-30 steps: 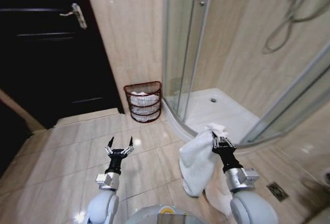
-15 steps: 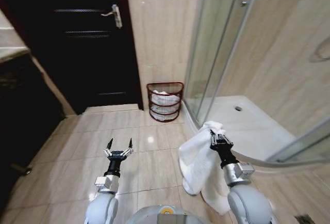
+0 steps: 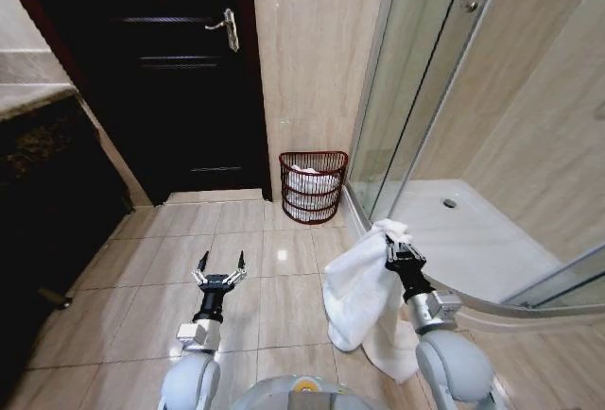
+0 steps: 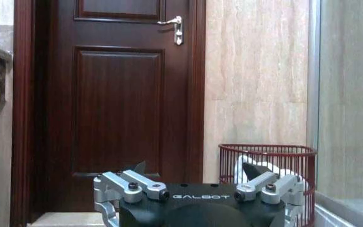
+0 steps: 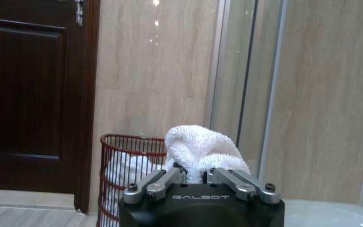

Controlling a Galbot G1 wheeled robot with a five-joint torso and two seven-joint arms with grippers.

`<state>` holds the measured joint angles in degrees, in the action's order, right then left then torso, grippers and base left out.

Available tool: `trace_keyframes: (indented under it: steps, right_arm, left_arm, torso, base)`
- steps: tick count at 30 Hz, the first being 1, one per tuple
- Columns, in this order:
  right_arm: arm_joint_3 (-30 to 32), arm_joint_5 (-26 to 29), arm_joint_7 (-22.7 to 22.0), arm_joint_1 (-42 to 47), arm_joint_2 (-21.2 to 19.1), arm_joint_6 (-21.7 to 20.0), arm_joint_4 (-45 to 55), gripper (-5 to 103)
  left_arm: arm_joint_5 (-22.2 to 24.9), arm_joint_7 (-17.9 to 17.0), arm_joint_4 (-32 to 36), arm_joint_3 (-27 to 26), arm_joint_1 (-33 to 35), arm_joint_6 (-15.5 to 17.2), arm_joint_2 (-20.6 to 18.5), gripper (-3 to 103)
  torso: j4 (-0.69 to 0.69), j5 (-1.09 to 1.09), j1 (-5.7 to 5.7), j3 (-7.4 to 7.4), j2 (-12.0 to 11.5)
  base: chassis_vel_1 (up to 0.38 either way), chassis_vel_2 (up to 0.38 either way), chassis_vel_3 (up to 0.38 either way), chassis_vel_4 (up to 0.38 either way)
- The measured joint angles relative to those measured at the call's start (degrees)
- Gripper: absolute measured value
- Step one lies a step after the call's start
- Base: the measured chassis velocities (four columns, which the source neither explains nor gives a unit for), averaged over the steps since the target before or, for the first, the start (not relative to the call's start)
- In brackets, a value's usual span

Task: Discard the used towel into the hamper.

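Since 1 second ago the view has swung, bringing the hamper [image 3: 313,186] to upper centre, so the approach lines up; the right claw [image 3: 405,261] grips the towel [image 3: 359,287], the left claw [image 3: 219,271] gapes empty.

The beige tiled floor [image 3: 180,259] carries the hamper [image 3: 313,186], which stands at its far edge against the wall, between the dark door [image 3: 170,79] and the shower tray [image 3: 473,240].

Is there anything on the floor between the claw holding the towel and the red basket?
No. In the head view, bare floor tiles lie between the right claw, shut on the towel, and the hamper.
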<state>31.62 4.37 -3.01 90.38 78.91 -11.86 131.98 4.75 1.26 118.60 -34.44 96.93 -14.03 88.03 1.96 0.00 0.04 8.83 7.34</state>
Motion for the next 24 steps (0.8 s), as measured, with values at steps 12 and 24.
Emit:
trace_keyframes:
  steps: [12, 24]
  right_arm:
    - [-0.01, -0.24, 0.13, -0.55, 0.0, 0.2, -0.86, 13]
    - [-0.11, -0.35, 0.19, -0.67, 0.27, 0.42, -1.33, 13]
  left_arm:
    - [-1.48, -0.03, -0.1, -0.02, -0.21, 0.88, 0.22, 100]
    - [-1.45, -0.08, -0.45, -0.13, -0.26, 0.74, 0.3, 100]
  torso:
    - [0.0, 0.0, 0.0, 0.0, 0.0]
    - [-0.01, 0.0, 0.0, 0.0, 0.0]
  base:
    - [0.045, 0.045, -0.049, -0.057]
    - [0.041, 0.038, -0.108, -0.101]
